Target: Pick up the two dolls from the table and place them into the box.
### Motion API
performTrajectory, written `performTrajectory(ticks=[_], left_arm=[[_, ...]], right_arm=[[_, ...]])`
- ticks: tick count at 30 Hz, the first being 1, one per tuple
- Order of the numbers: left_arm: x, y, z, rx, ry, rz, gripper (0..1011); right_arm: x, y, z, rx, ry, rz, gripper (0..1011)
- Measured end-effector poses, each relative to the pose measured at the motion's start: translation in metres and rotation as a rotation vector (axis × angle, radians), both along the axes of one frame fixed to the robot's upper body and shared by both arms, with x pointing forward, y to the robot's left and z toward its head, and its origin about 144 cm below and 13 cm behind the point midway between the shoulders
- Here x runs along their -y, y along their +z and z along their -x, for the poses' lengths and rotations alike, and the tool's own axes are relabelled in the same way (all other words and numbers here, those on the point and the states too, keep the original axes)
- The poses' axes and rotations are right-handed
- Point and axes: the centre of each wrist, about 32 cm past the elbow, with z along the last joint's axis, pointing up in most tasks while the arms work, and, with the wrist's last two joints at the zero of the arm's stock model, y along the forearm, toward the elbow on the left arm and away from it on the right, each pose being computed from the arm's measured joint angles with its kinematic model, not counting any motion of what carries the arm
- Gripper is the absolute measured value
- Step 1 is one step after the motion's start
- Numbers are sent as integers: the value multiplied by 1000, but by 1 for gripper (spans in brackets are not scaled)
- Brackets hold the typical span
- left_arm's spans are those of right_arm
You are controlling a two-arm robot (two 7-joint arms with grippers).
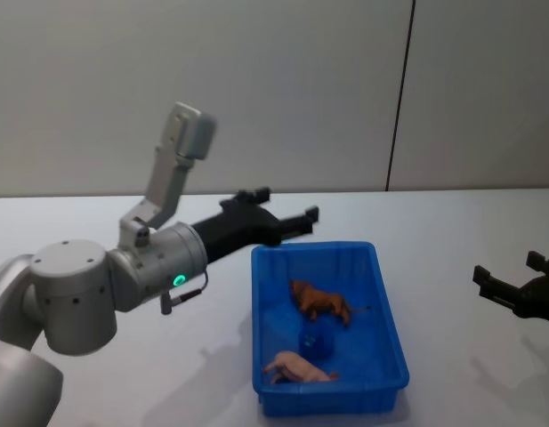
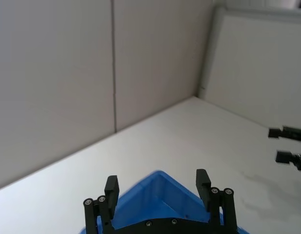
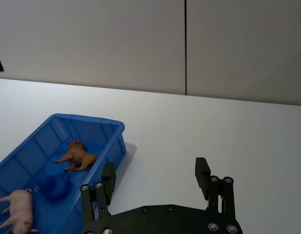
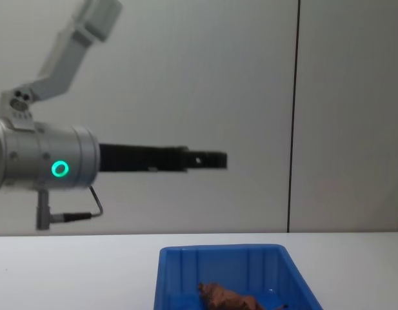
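The left gripper [image 1: 287,216] is open and empty, up high over the far left corner of the blue box [image 1: 385,307]. The right gripper [image 1: 514,283] waits open at the right edge. Both dolls lie inside: the shaggy brown one [image 1: 320,302] and the smooth pink one [image 1: 299,367].

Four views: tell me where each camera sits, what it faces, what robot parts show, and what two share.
Head: high, looking down at the blue box holding the brown doll and pink doll; left tool, right tool.
Chest: low, looking across the table.
Left wrist: behind the open left tool, facing the box's corner.
Right wrist: behind the open right tool, beside the box.
Head and right wrist share both dolls.
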Motion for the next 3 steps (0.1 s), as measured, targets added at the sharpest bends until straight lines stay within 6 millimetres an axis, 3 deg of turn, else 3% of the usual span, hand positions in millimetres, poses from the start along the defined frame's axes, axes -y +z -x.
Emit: performTrajectory(ticks=[3], left_arm=[[-4, 2, 4, 43, 45, 28, 1001]], right_arm=[[0, 0, 0, 0, 0, 0, 1003]])
